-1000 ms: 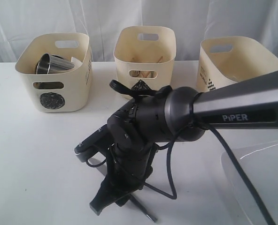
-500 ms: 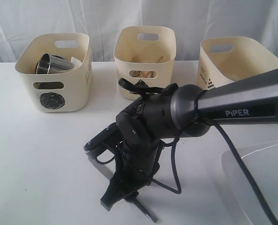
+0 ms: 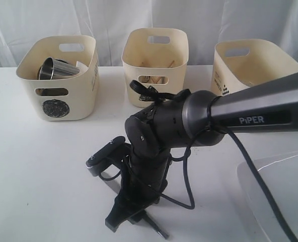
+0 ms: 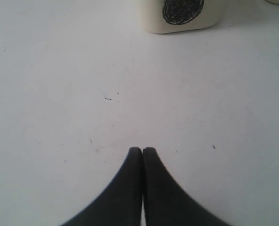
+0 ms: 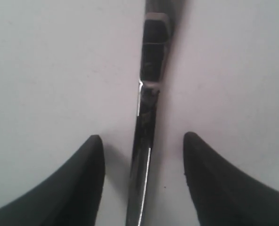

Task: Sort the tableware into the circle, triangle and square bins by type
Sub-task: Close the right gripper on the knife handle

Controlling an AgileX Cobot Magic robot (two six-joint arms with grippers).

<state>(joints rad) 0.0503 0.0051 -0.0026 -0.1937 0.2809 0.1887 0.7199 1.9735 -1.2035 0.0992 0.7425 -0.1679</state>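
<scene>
- Straddling a slim steel utensil [image 5: 148, 113], the right gripper [image 5: 142, 136] pointed down at the white table [image 3: 38, 166] with its jaws spread apart and nothing clamped.
- In the right wrist view the utensil lay flat on the table between the two dark fingertips [image 5: 90, 160], with bare table showing on both sides of it, so neither pad touched it.
- Whether that utensil was the knife or another piece of cutlery could not be told from the narrow polished strip in view.
- In the exterior view the right arm reached across the middle, and the utensil stuck out on both sides from under the gripper, near the front edge of the table.
- The left gripper [image 4: 142, 151] had its fingertips pressed together on nothing and hung over bare table, well short of the circle bin [image 4: 179, 16].
- Three cream bins stood in a row along the back of the table: the circle bin on the left, the triangle bin [image 3: 155, 55] in the middle and the square bin [image 3: 249, 65] on the right.
- A steel mug [image 3: 56, 69] lay tilted inside the circle bin.
- Thin items showed inside the triangle bin and through its handle cutout, too small to name.
- The arm hid most of the square bin's mark and part of the triangle mark.
</scene>
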